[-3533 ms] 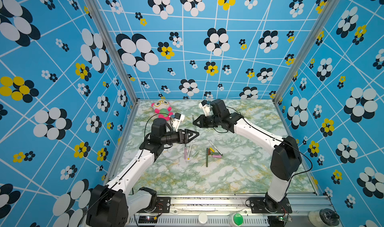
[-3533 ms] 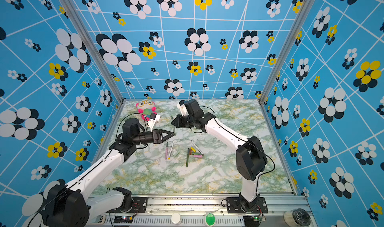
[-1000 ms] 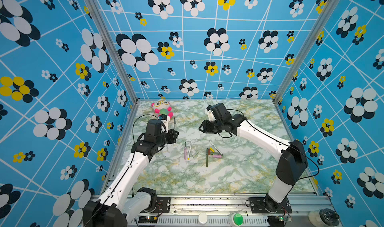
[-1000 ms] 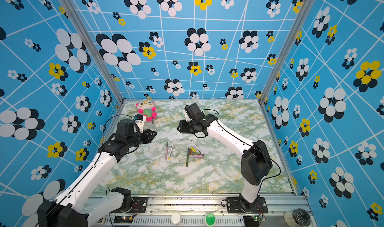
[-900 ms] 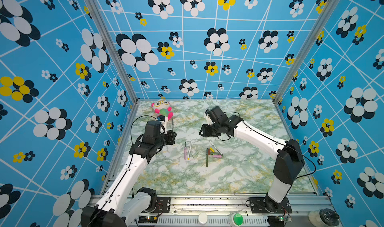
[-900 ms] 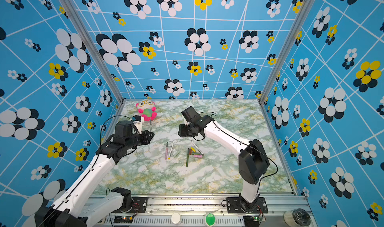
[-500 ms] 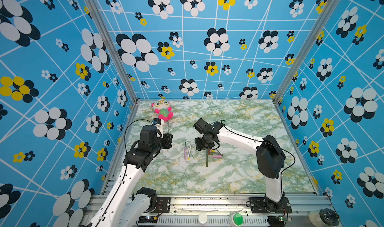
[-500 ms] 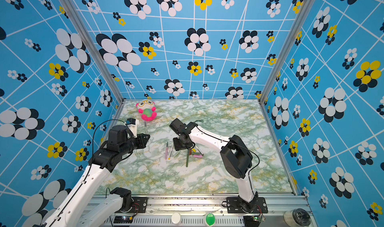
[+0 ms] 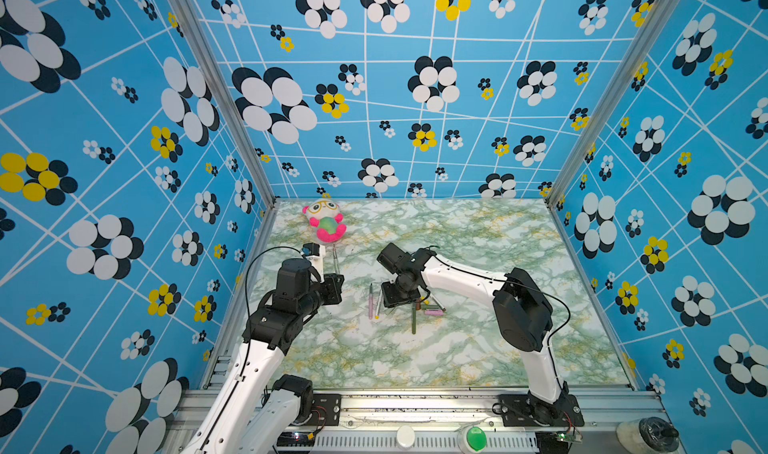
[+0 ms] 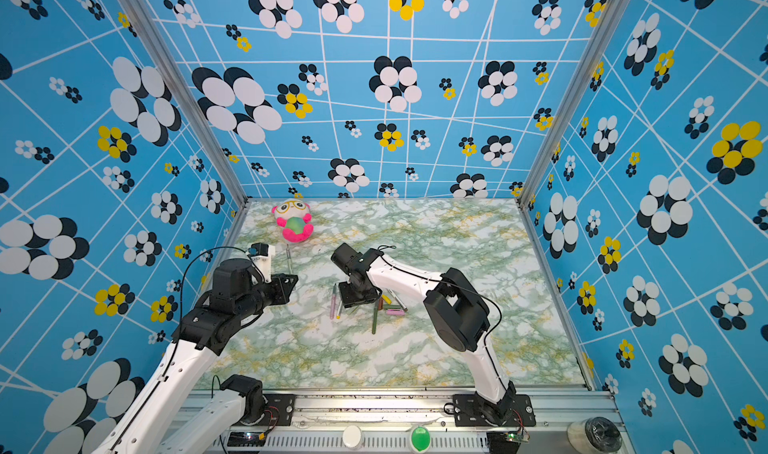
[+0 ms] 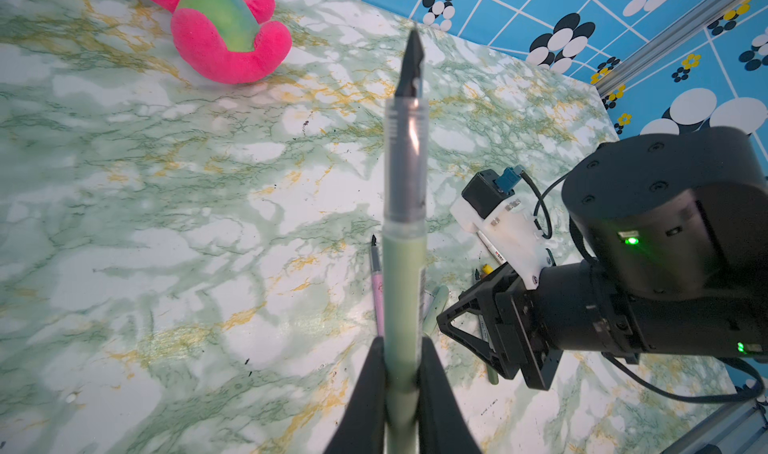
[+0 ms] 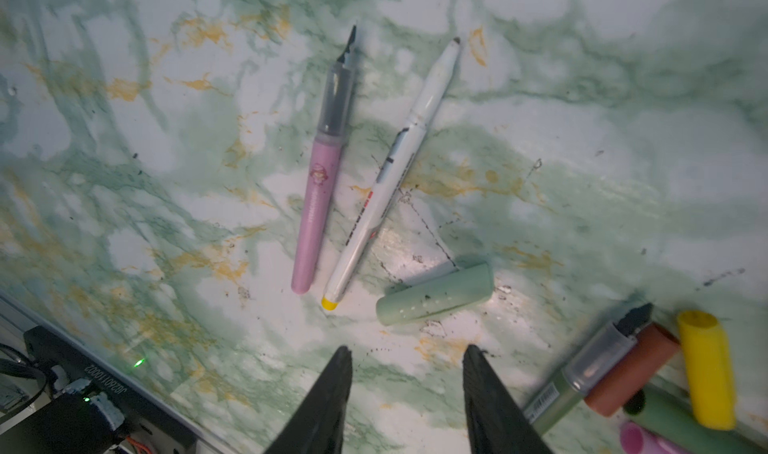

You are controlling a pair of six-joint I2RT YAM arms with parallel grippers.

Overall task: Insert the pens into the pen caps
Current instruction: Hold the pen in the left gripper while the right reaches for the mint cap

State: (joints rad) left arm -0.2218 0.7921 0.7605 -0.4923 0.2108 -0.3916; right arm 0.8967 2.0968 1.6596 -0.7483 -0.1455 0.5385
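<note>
"What is the left gripper (image 11: pixel 402 344) doing over there?"

"Its jaws are clamping the thin pale grey-green pen (image 11: pixel 404 290) by the barrel. It is holding the pen above the green-veined marble tabletop (image 11: pixel 166 223), with the black nib pointing out past the fingers, roughly toward the pink plush toy (image 11: pixel 224 32)."

"And the right gripper (image 12: pixel 407 350)?"

"It is hanging low over the loose pieces in the middle, with its jaws standing apart and gripping nothing. The short pale green plastic cap (image 12: pixel 436 294) is lying flat just ahead of its fingertips."

"Where is everything else lying?"

"The slim pink pen (image 12: pixel 320 198) and the white pen with a yellow end (image 12: pixel 390 177) are lying side by side just beside that cap. The stubby yellow cap (image 12: pixel 704 364), the brown cap (image 12: pixel 631 373) and the dark green pen (image 12: pixel 557 398) are bunching together in a touching heap, with the pink cap (image 9: pixel 432 312) lying next to them."
</note>
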